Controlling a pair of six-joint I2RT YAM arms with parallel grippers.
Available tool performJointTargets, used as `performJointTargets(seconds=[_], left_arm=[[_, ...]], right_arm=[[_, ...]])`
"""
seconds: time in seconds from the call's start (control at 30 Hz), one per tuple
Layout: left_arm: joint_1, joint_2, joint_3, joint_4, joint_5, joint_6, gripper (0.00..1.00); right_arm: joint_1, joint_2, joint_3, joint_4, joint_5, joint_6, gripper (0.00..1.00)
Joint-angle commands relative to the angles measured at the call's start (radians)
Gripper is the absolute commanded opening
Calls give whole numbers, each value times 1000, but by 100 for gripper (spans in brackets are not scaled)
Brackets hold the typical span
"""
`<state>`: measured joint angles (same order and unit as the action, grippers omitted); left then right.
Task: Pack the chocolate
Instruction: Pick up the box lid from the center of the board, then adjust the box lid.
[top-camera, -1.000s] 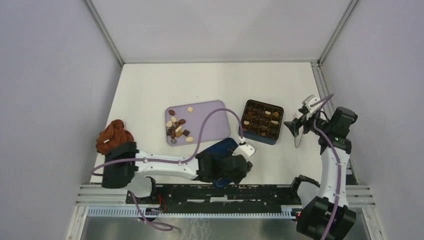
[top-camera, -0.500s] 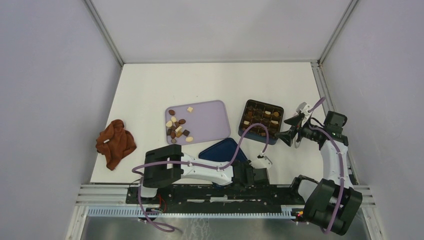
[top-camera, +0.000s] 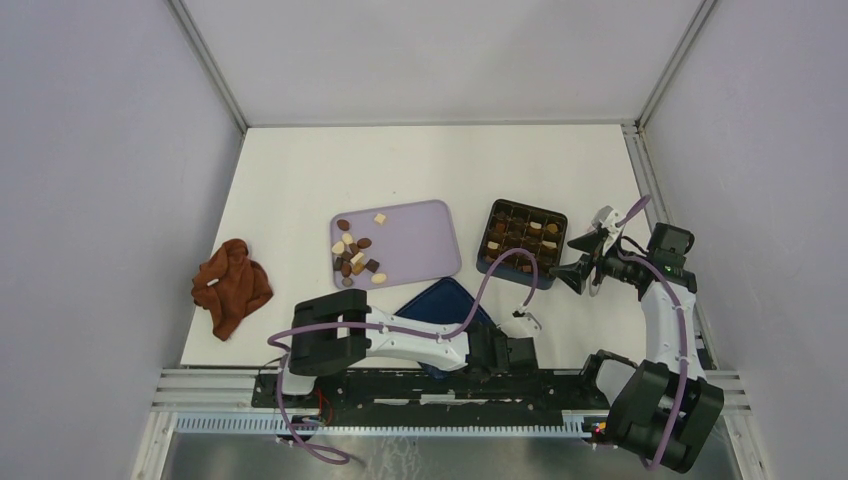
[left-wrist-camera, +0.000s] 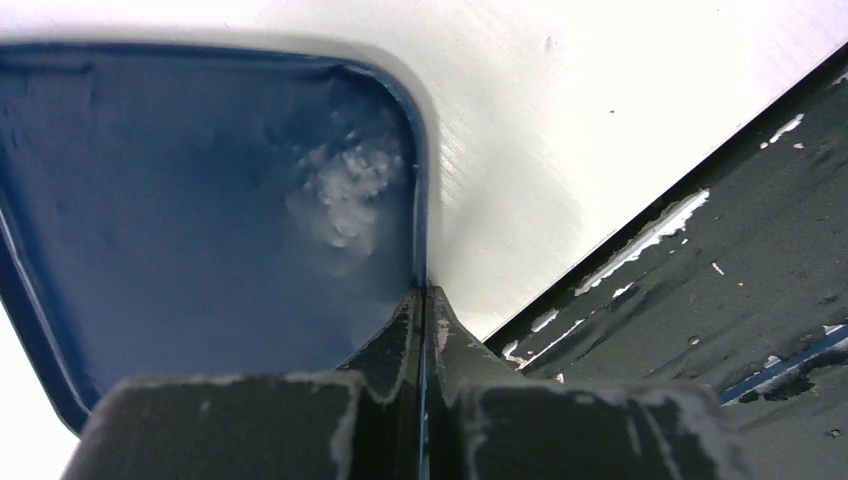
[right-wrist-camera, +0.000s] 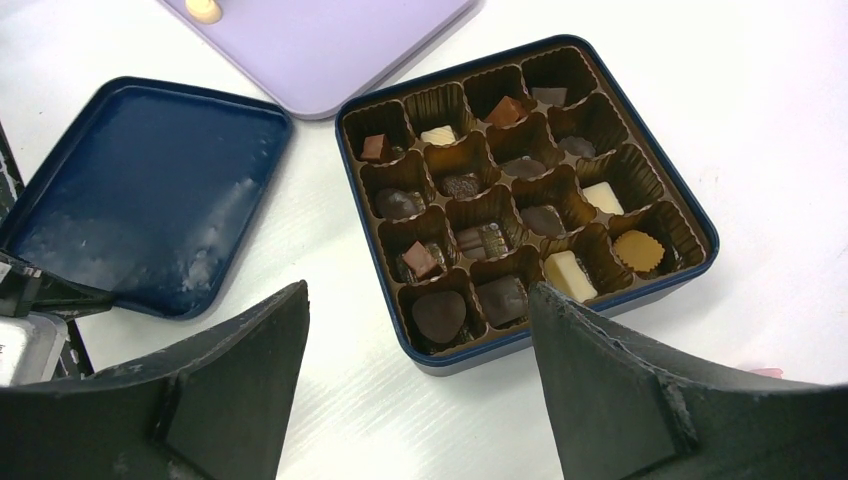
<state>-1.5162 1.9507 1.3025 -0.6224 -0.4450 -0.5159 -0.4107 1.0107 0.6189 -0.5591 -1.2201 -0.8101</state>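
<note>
The right claw (right-wrist-camera: 418, 295) hangs spread wide above the box (right-wrist-camera: 478, 353) of chocolate (right-wrist-camera: 640, 250), a blue lid (right-wrist-camera: 140, 190) lying alongside

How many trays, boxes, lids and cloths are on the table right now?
Lavender tray: 1
Chocolate box: 1
Blue lid: 1
Reddish-brown cloth: 1
Total: 4

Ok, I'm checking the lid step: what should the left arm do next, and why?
Probably lift the lid a little off the table. The left gripper looks shut on its rim, the lid lies flat beside the box, and most cells hold chocolate.
</note>
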Motion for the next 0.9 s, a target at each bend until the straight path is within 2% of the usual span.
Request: performJointTargets(seconds=[0.0,0.2,0.3,0.4,0.53,0.6,0.7,0.87], left_arm=[[1,-3,23,-16,-26,2,2],[9,-171,42,-27,-67,45,2],[54,-276,39,-1,-10,113,2],[119,-403,-13,82,132,213,2],[276,-582,-78,175,441,303,2],[371,-640,-89,182,576,334,2],[458,-700,-92,162,717,384,2],[537,-734,-72,103,910,451,2]], right_arm=[[0,-13,37,-15,-37,-31,85],[0,-2,80,-127,-16,-177,85],[1,18,127,-253,-20,-339,85],[14,58,203,-459,-19,-618,86],[85,108,282,-694,-6,-983,87],[137,103,300,-698,1,-1041,89],[227,87,320,-695,10,-1148,98],[399,96,376,-550,-32,-978,98]])
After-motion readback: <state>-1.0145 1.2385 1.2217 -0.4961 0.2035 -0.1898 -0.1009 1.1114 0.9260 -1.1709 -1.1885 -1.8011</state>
